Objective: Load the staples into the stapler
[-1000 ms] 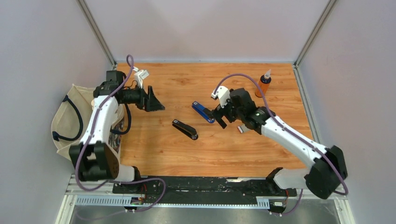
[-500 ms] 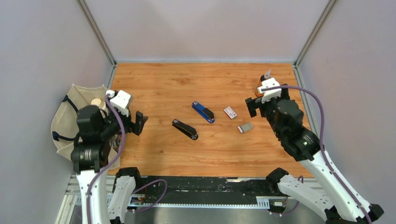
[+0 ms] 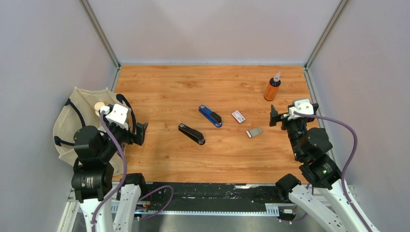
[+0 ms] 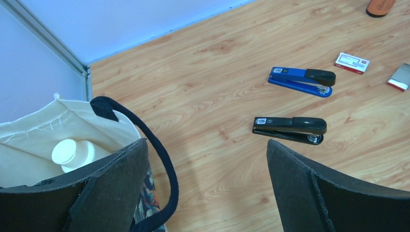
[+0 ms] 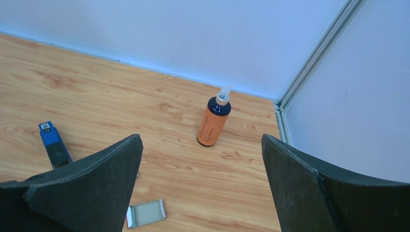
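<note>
Hands held wide open, nothing gripped: left hand (image 3: 140,131) beside bag (image 3: 65,126), right hand (image 3: 273,117) near bottle (image 3: 272,89). Staple box (image 3: 238,116), strip (image 3: 254,132) seen apart on tabletop (image 3: 183,87) beside blue stapler (image 3: 210,116).

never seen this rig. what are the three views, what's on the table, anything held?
Two robot arms are bolted at the near edge of a wooden table. The wide picture comes from a fixed camera above and behind them. The other two come from a camera on each wrist, and the dark wedges at the bottom are that arm's own fingers. On the table lie a black stapler, a blue stapler, a white staple box with a red label, a grey rectangular piece near it (probably the staples), and an upright orange bottle. A cloth bag holding a white container sits at the left edge. The left gripper and right gripper are both open and hold nothing.
</note>
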